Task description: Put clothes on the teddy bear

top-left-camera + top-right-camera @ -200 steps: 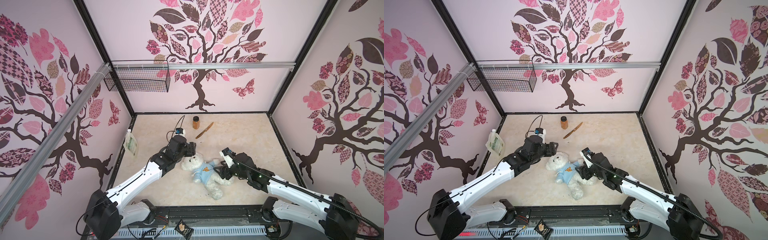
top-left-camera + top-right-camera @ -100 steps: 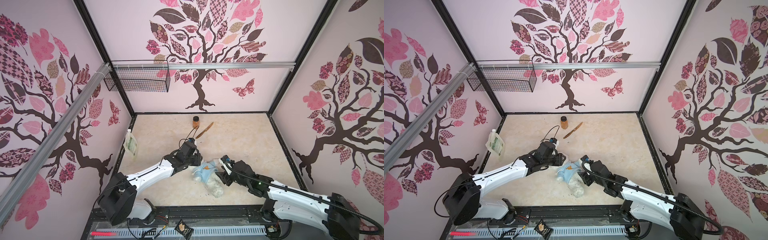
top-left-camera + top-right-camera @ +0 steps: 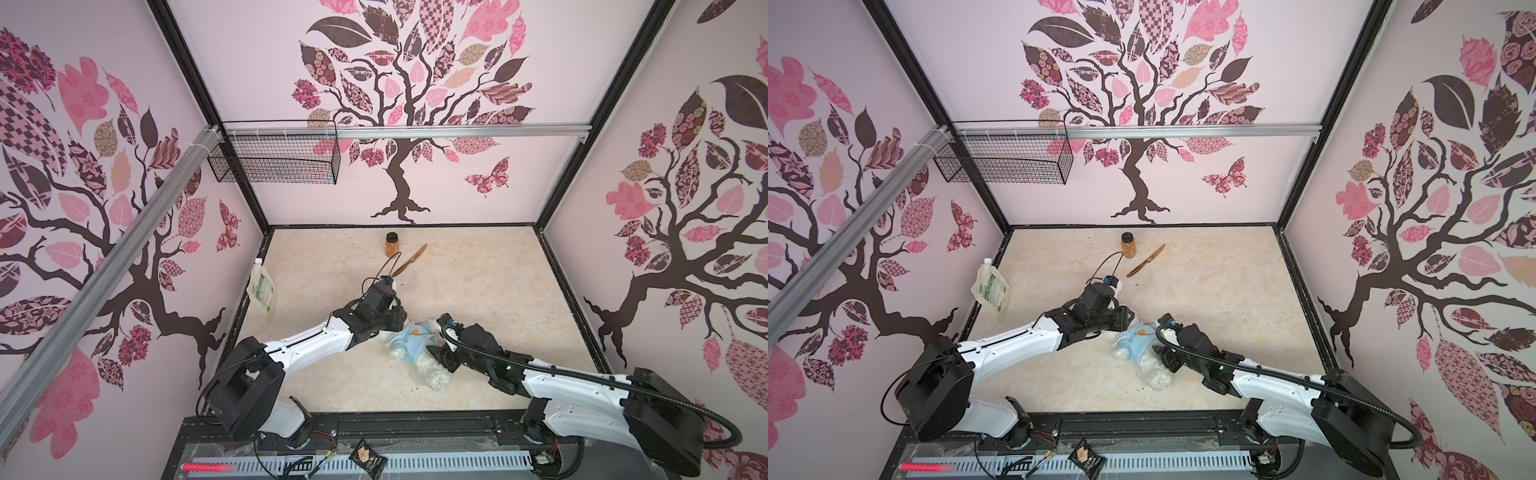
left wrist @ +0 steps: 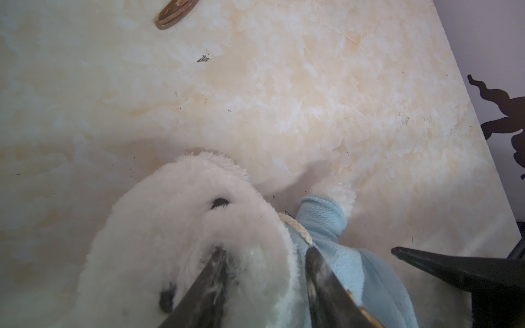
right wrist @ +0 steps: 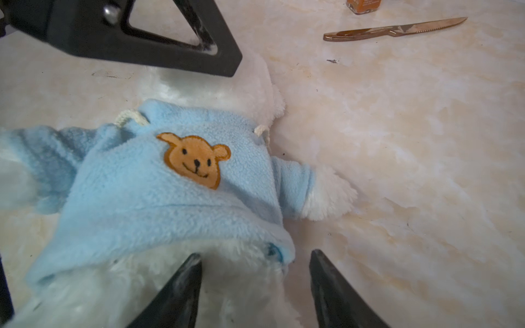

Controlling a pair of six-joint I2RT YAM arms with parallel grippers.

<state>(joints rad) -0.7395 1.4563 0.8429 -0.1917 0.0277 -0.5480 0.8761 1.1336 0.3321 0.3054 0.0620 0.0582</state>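
Teddy on the table, shirt half settled: the teddy bear (image 3: 434,374) lies on its back on the near side of the knife (image 3: 409,259). Its head is toward the knife and its legs point away, so its long axis runs straight off from the blade. The light blue shirt (image 5: 142,193) is over the head, and both arms appear sleeved, but the hem sits bunched above the belly.

Your left gripper (image 4: 267,255) is at the knife end of the bear, one finger over the muzzle and the other at the shirt's collar beside the chin, still part open at the head and neck. Your right gripper (image 5: 255,258) is at the end farther from the knife with its jaws apart. One finger rests on belly fur just under the hem, the other hangs over bare table, and the hem's corner lies between them.

The hem is just ahead of that right gripper, on its knife side, which makes it the nearer arm. The pull would likely run along the bear's axis, away from the knife, while the left steadies the head.
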